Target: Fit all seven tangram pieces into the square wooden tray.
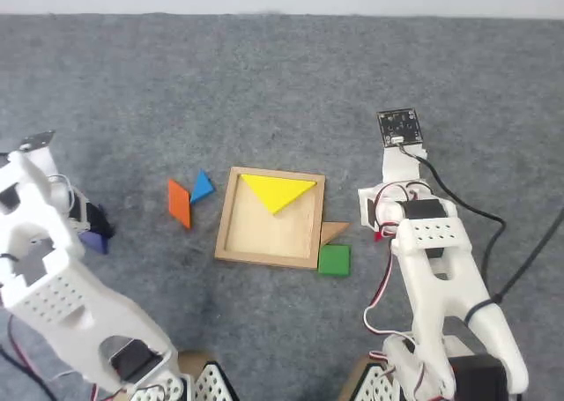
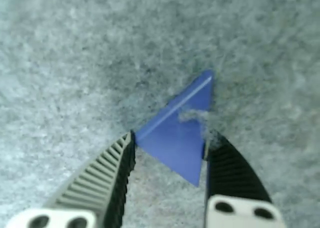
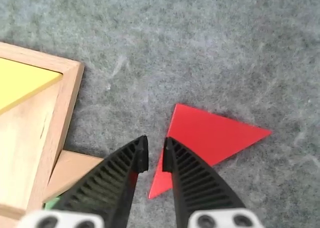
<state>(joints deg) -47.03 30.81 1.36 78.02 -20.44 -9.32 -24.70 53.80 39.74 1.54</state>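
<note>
The square wooden tray point(image 1: 224, 233) lies mid-table with a yellow triangle point(image 1: 277, 191) in its far part. At the table's left edge my left gripper point(image 2: 167, 143) is closing on a dark blue triangle point(image 2: 177, 133), one finger at a corner and the other against an edge; from above this triangle point(image 1: 93, 239) peeks out under that arm. Right of the tray, my right gripper point(image 3: 155, 150) hovers shut over the near corner of a red triangle point(image 3: 210, 133), holding nothing. The red triangle point(image 1: 379, 234) is mostly hidden under that arm in the high view.
An orange parallelogram point(image 1: 179, 203) and a light blue triangle point(image 1: 202, 187) lie left of the tray. A tan triangle point(image 1: 333, 232) and a green square point(image 1: 334, 259) sit at the tray's near right corner. Grey carpet covers the table.
</note>
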